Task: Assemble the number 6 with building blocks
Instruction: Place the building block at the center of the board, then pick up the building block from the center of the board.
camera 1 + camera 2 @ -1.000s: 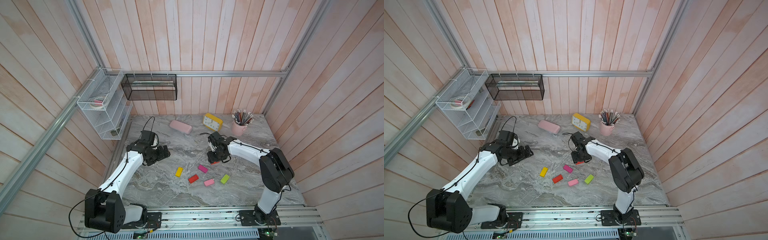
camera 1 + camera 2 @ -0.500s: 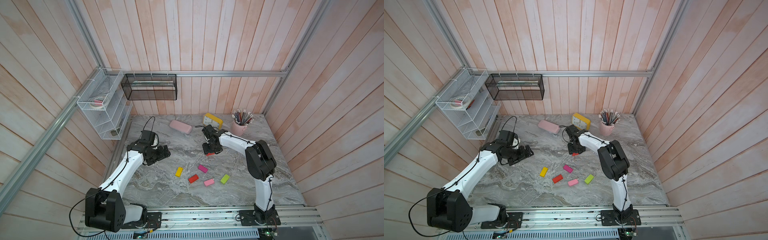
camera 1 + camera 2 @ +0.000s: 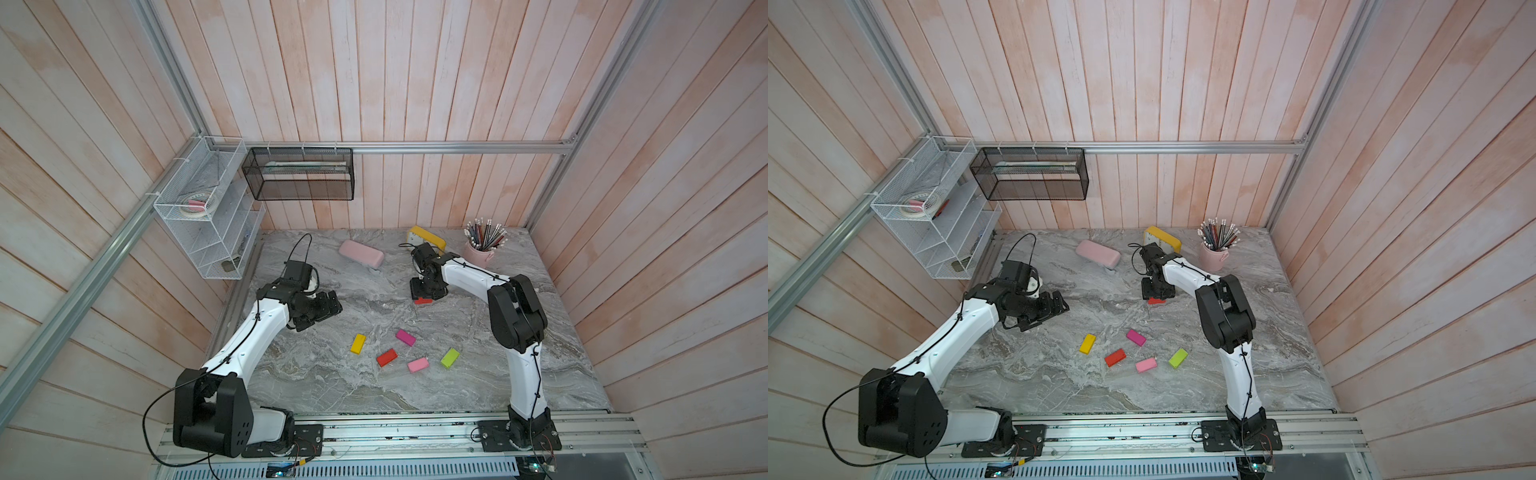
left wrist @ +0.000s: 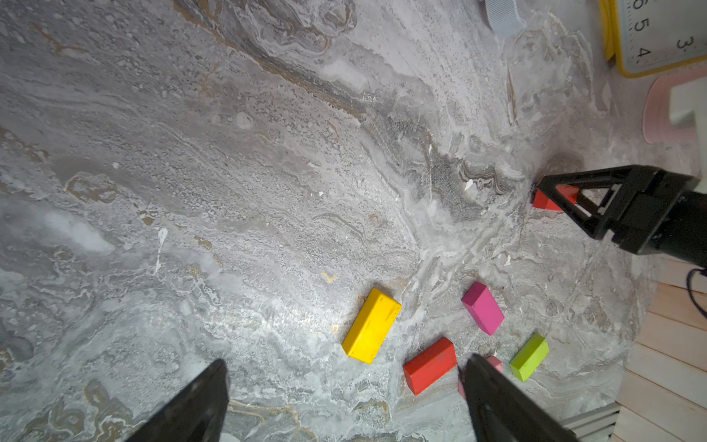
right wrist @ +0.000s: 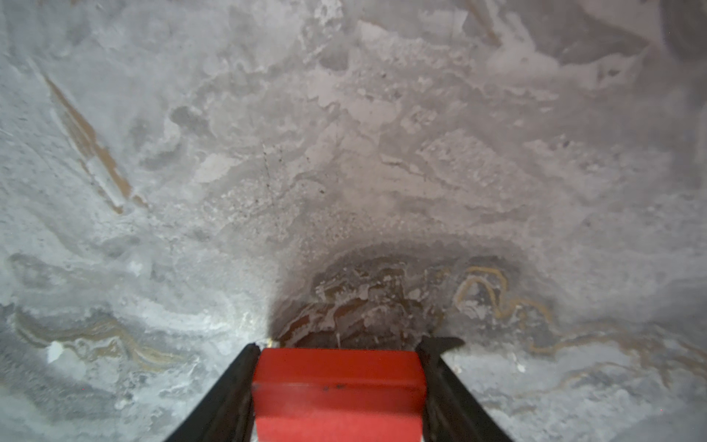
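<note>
Right gripper (image 5: 344, 346) is clamping a red brick (image 5: 338, 386) between half-closed jaws, low over the marble table (image 3: 332, 386); whether the brick is touching the table cannot be told. Left gripper (image 4: 346, 363), jaws spread wide and empty, is hovering at 9 o'clock of that brick. At 6 o'clock, the yellow brick (image 3: 358, 343), magenta brick (image 3: 405, 337), second red brick (image 3: 387, 357), light pink brick (image 3: 418, 365) and lime green brick (image 3: 450, 358) are lying apart.

Grey marble table (image 3: 332, 386). Near the front middle, five loose pieces, none touching: yellow block (image 3: 358, 343), magenta block (image 3: 405, 337), red block (image 3: 387, 357), light pink block (image 3: 418, 365), lime green block (image 3: 450, 358). Along the back: pink case (image 3: 361, 254), yellow clock (image 3: 428, 239), pink cup (image 3: 478, 254) of pencils.
</note>
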Motion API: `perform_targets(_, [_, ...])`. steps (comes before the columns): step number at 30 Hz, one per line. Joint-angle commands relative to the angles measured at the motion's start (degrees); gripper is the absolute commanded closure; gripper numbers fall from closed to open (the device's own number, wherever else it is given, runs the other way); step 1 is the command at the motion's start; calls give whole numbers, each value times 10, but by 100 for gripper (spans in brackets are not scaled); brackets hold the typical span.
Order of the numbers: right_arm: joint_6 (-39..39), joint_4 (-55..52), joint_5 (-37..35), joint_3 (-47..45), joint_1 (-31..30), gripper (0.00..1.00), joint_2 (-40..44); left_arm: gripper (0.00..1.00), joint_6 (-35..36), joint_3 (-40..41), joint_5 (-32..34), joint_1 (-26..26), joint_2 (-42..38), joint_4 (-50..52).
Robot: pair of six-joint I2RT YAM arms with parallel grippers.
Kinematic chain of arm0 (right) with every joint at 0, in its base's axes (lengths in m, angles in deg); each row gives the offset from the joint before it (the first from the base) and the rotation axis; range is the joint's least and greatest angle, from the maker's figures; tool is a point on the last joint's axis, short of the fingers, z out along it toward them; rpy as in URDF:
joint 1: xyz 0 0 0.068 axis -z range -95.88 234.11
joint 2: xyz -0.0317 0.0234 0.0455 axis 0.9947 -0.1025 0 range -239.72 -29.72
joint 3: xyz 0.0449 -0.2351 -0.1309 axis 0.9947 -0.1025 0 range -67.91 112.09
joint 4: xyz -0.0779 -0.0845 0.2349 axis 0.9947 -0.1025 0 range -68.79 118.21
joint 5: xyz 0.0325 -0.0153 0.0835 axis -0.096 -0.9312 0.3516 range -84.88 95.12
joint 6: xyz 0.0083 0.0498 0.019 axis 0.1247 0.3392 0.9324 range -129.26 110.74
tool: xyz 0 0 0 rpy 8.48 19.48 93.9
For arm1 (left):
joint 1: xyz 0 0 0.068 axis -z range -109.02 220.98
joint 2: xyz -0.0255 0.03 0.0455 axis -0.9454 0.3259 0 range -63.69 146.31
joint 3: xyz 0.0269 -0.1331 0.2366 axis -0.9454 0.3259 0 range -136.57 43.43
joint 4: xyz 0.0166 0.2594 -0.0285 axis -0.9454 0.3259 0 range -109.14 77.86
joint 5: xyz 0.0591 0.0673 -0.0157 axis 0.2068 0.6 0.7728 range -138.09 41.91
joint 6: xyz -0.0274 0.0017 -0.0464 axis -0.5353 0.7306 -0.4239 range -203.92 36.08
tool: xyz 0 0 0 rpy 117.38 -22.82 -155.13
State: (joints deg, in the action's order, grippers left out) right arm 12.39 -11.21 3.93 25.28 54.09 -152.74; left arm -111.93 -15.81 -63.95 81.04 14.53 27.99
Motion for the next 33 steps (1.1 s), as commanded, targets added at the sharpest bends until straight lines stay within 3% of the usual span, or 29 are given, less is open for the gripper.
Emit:
perform_targets(1, [6,0,16,10,-2,37,-16,3,12,-10,-3,-1,7,-8])
perform_targets(8, [-2,9,15,6,-1,20,-14,3,12,-8,-1,-1,10,-10])
perform_targets(12, [-7,21,12,8,-1,14,10,3,14,-6,-1,-1,12,-11])
perform_targets(13, [-8,17,12,10,-1,7,18,3,14,-6,0,-1,12,-11])
perform_targets(15, [-13,12,8,9,-3,4,42,3,12,-7,0,-1,9,-11])
perform_targets(21, [-72,-10,1,-60,-29,5,133,3,4,0,-2,-1,1,-15])
perform_targets(25, [-109,-37,6,-129,-63,16,165,3,-8,7,-7,-1,-3,-24])
perform_targets(29, [-91,-13,44,-195,-85,30,189,3,-25,10,1,-1,-2,-29])
perform_targets(33, [-71,8,51,-234,-114,30,204,2,-32,10,8,-1,1,-31])
